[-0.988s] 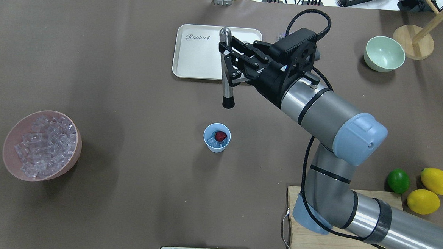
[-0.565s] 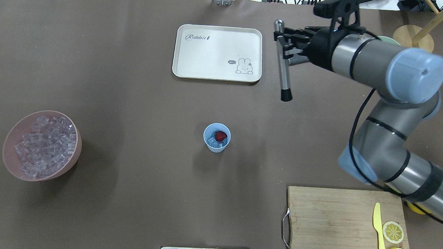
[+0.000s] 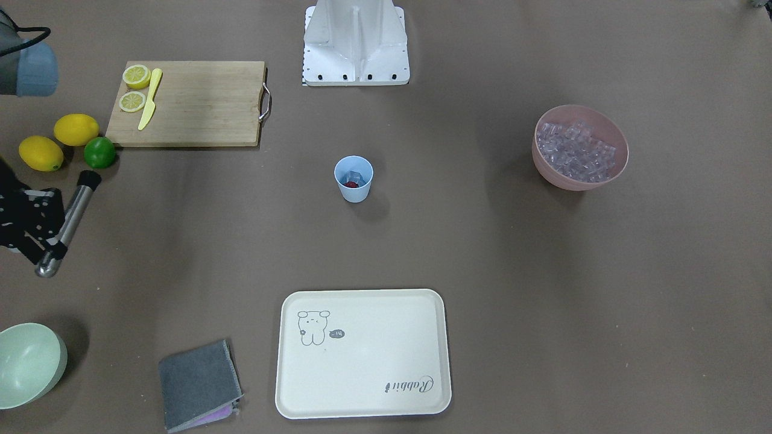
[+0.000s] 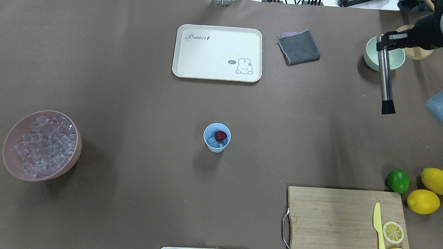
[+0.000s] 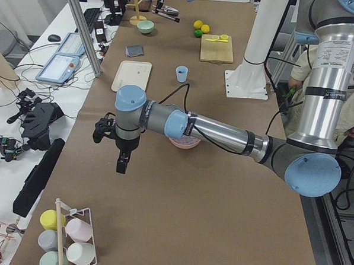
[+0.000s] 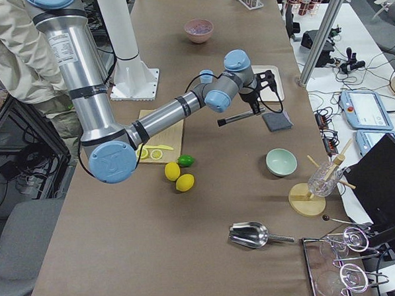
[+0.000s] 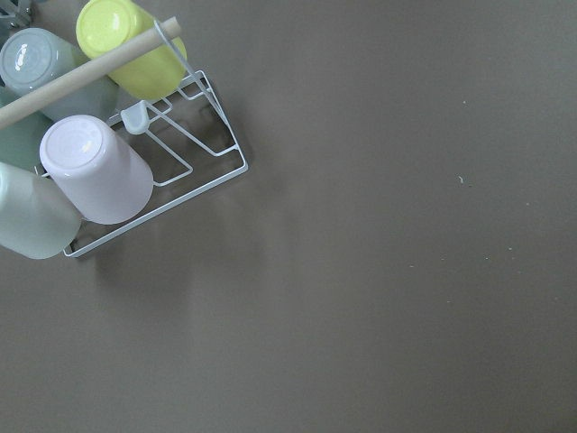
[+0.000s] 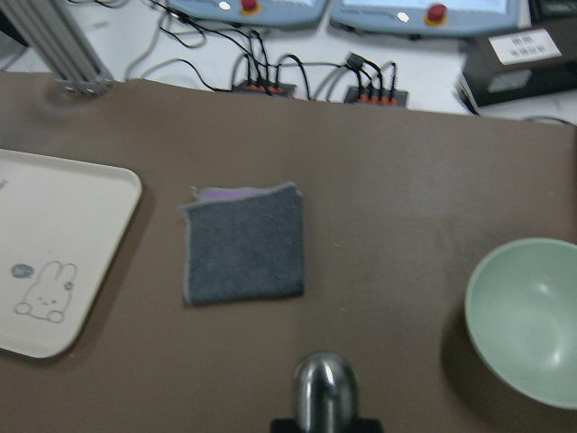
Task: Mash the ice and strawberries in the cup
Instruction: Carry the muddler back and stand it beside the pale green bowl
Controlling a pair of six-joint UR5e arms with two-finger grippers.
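Few ice cubes and one strawberry lie unmashed in the cup; at two o'clock the right end effector pinches the muddler by its top, leaving the head free

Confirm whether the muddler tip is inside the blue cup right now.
No, the muddler hangs in the right gripper, well away from the cup.

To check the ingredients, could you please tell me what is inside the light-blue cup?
A red strawberry and a few clear ice cubes lie inside the cup; its bottom beneath them is covered.
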